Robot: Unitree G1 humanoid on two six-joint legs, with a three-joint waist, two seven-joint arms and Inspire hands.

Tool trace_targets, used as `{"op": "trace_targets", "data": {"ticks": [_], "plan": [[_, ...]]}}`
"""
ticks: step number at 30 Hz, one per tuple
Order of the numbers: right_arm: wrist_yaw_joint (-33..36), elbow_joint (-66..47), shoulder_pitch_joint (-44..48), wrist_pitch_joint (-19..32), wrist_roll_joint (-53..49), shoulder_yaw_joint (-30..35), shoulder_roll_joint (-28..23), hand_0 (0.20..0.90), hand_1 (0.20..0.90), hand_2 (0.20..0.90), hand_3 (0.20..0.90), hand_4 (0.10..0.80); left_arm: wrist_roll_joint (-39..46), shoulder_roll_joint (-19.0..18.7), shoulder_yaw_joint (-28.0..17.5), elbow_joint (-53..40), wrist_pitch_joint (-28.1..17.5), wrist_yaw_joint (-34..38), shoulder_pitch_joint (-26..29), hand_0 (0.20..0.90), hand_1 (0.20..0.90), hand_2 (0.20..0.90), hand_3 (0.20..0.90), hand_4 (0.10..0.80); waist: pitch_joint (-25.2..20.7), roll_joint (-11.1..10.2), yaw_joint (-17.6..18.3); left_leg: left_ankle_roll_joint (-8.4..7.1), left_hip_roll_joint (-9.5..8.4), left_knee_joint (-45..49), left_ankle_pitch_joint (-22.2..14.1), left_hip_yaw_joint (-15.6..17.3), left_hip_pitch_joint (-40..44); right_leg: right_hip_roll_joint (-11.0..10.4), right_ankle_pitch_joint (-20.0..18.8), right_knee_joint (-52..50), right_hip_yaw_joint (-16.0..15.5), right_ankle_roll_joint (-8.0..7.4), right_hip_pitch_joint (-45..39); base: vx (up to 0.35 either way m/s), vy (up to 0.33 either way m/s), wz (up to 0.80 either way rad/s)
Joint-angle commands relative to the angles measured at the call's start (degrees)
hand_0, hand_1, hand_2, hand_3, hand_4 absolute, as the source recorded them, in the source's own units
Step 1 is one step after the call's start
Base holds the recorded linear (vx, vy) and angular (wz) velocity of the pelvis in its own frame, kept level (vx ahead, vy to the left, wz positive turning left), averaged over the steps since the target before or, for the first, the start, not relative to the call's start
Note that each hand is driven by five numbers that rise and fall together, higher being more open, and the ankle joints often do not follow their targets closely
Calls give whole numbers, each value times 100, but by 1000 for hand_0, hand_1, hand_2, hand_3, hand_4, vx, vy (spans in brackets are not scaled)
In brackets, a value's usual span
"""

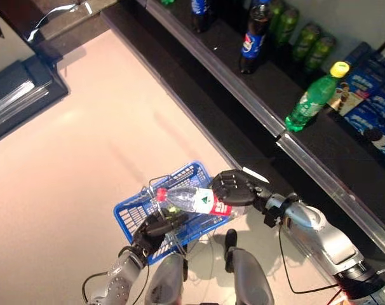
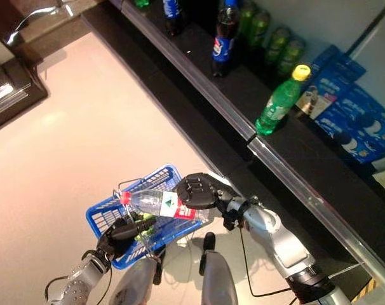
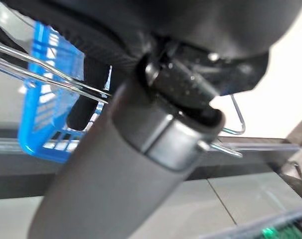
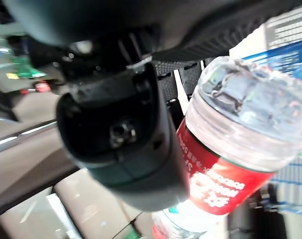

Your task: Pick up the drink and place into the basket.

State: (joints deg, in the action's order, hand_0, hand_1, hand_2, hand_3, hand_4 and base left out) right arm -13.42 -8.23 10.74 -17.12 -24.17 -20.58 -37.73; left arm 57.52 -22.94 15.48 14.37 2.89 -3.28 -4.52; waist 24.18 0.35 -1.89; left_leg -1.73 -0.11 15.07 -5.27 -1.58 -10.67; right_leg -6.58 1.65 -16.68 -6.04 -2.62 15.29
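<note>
My right hand [image 1: 237, 187] is shut on a clear water bottle [image 1: 192, 200] with a red cap and a red and white label. It holds the bottle on its side just above the blue basket [image 1: 132, 213]. The bottle also shows in the right eye view [image 2: 157, 203] and close up in the right wrist view [image 4: 240, 149]. My left hand [image 1: 155, 230] is shut on the basket's thin wire handles [image 3: 51, 74] and holds the blue basket [image 2: 107, 216] up in front of me. Something green lies in the basket under the bottle.
A dark shelf [image 1: 275, 127] with a metal front rail runs along the right. On it stand a green bottle [image 1: 313, 98], a dark cola bottle [image 1: 254, 38], green cans [image 1: 313, 44] and blue boxes [image 1: 370, 105]. A dark stand [image 1: 18, 89] sits at the far left.
</note>
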Motion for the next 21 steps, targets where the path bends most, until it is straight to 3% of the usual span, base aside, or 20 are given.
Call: {"op": "trace_targets", "data": {"ticks": [1,21], "plan": [[237,-501,700,476,-292,-90,289,300,300,300,200,100,58,-495,-74,-1801,-912,-544,257,300,300,300,200,100,-331,-133,-68,540,-349,129,282,286,-196,228,35,230,98,267,-594,-33,-6,20],[1460,82,1406,116,-127,-570,585,300,300,300,200,100,371,-823,172,-2813,-787,-722,575,300,300,300,200,100,-165,-121,-354,605,-436,-19,386,90,-241,182,-81,347,-13,212,-576,-28,3,5]]}}
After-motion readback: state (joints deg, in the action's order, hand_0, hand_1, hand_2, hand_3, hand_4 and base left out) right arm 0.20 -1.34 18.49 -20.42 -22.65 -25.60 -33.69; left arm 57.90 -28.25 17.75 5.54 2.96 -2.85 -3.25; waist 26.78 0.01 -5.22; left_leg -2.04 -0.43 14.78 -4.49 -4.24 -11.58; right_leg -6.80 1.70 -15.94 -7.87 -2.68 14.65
